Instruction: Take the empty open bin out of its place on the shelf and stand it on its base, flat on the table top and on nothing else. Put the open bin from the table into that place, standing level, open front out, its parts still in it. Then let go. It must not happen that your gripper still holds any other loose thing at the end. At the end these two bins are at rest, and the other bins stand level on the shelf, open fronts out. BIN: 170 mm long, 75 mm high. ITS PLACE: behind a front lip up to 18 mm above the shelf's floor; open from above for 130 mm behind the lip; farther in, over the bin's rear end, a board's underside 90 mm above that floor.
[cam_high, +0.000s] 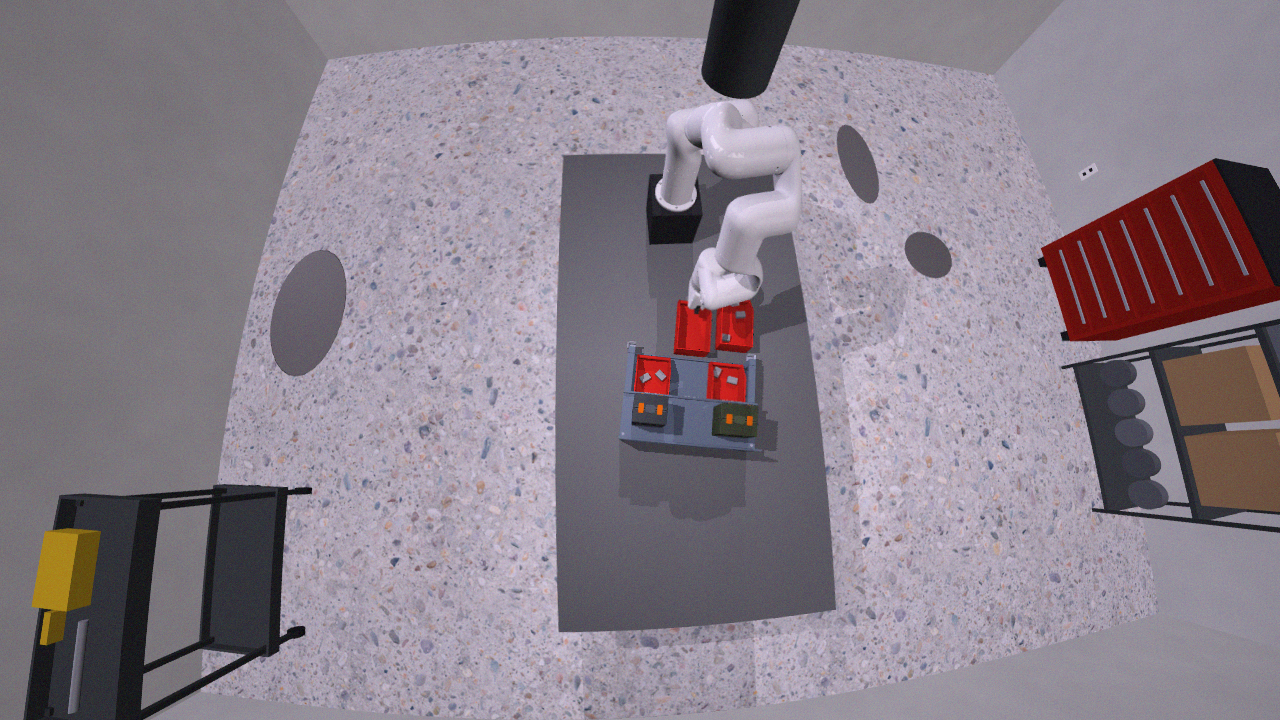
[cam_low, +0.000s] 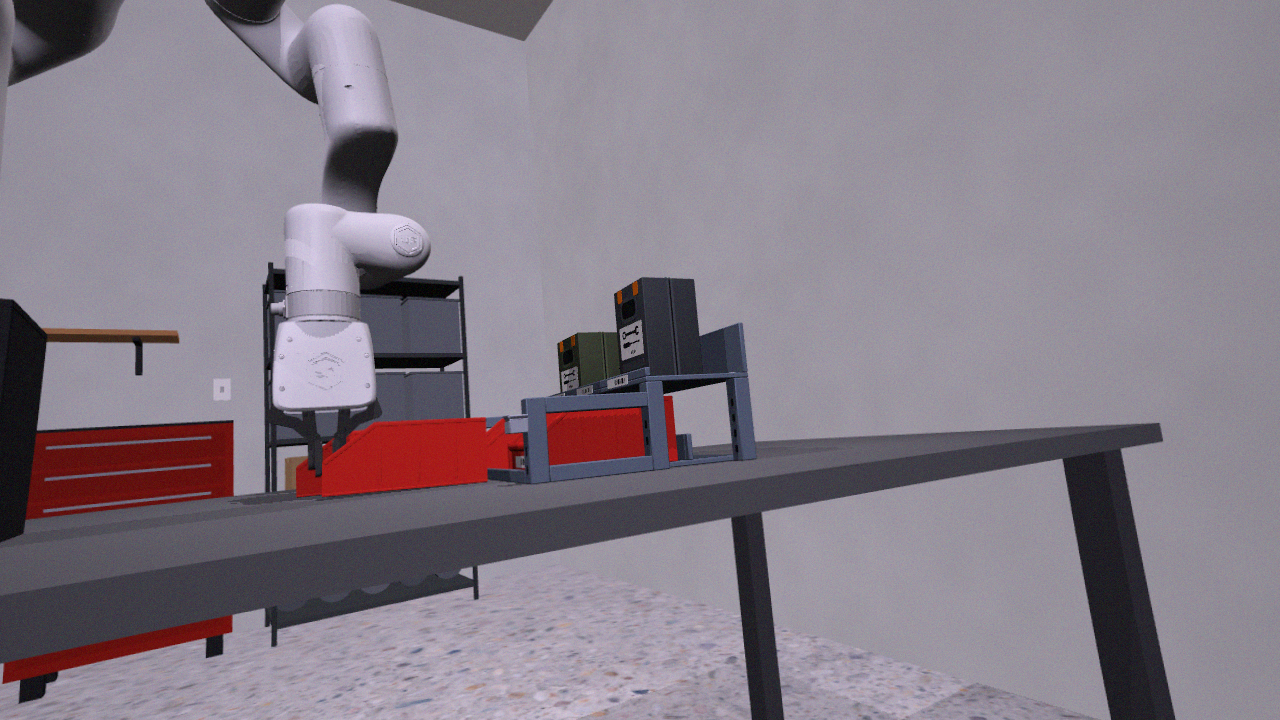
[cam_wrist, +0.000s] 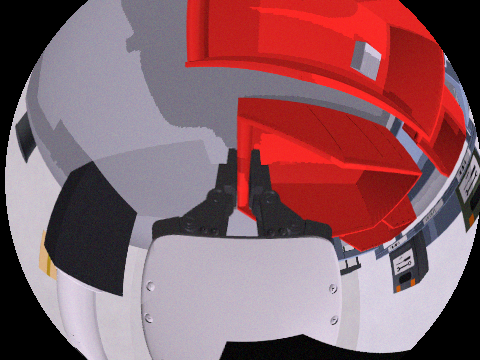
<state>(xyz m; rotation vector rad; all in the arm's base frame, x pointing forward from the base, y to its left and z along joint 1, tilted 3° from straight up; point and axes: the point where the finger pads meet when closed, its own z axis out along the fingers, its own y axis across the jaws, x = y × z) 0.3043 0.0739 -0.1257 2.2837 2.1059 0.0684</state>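
My gripper (cam_high: 696, 304) is shut on the low front wall of the empty red bin (cam_high: 693, 328), at the end nearest the arm's base. In the side view the gripper (cam_low: 324, 456) points straight down and the bin (cam_low: 393, 456) lies level, at or just above the table top; I cannot tell if it touches. The wrist view shows the fingers pinching the bin's wall (cam_wrist: 327, 187). The red bin with grey parts (cam_high: 733, 326) stands on the table beside it, also in the wrist view (cam_wrist: 300, 27). The shelf's middle place (cam_high: 689, 376) is vacant.
The grey-blue shelf (cam_high: 691, 394) holds two red bins with parts (cam_high: 652, 374) (cam_high: 726, 380) on its lower level. A dark grey box (cam_high: 648, 411) and a green box (cam_high: 733, 419) stand on its upper board. The arm's black base (cam_high: 673, 214) is behind.
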